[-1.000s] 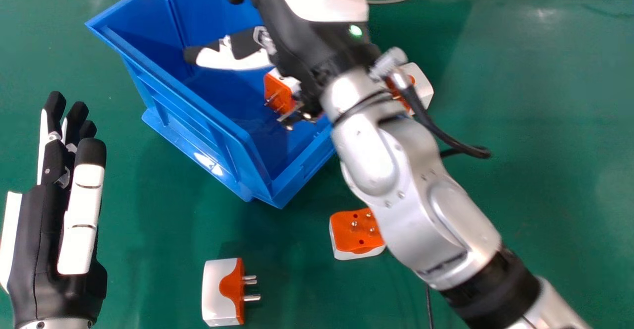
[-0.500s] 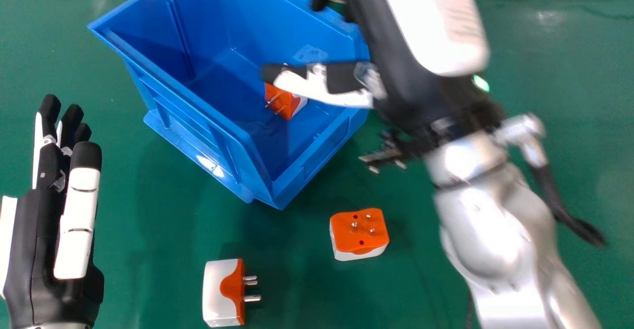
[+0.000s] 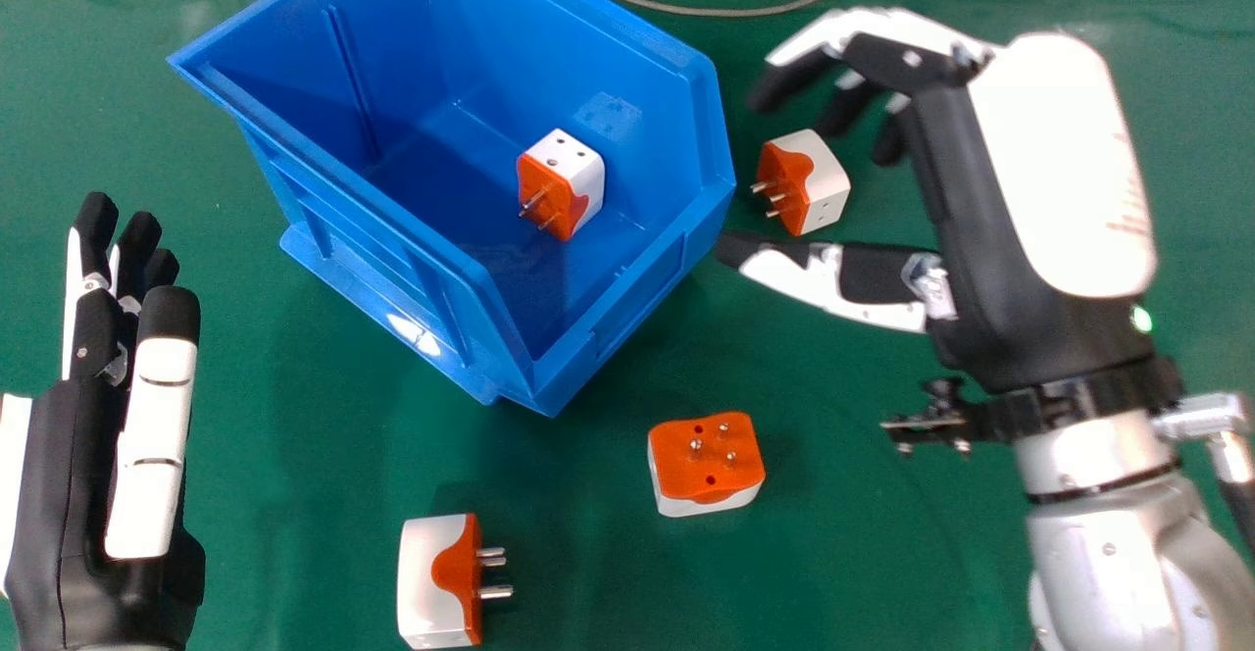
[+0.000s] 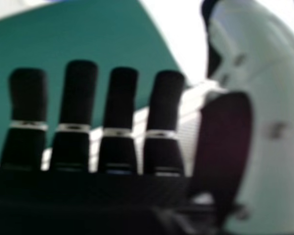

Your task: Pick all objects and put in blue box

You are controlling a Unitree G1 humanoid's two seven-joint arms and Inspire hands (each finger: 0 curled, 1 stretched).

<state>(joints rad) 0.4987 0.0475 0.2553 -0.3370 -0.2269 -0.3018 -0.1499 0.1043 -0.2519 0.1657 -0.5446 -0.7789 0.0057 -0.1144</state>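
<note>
Blue walls slope up around one white-and-orange plug adaptor (image 3: pixel 557 192), which lies on the floor of the box (image 3: pixel 373 239), its pins pointing toward the box's left side. Three more adaptors rest on the green table (image 3: pixel 294 533). Just outside the box's right side sits one (image 3: pixel 822 182), pins turned toward the box, and from my head I see it in the gap between my right fingers and thumb. My right hand (image 3: pixel 985 210) is released, its fingers softly bent and well apart from the thumb (image 3: pixel 833 283), grasping nothing; the right hand view shows those fingers (image 4: pixel 79 93) spread side by side before a patch of green. Nearer me than the box, another adaptor (image 3: pixel 704 465) lies with its orange face and pins up. The last (image 3: pixel 431 582) is closer still and farther left, on its side, pins pointing right. At the view's left edge is my left hand (image 3: pixel 83 514), fingers straight and loose, holding nothing. Beyond the box, a thin grey cable (image 3: pixel 726 12) curves along the table's far edge.
</note>
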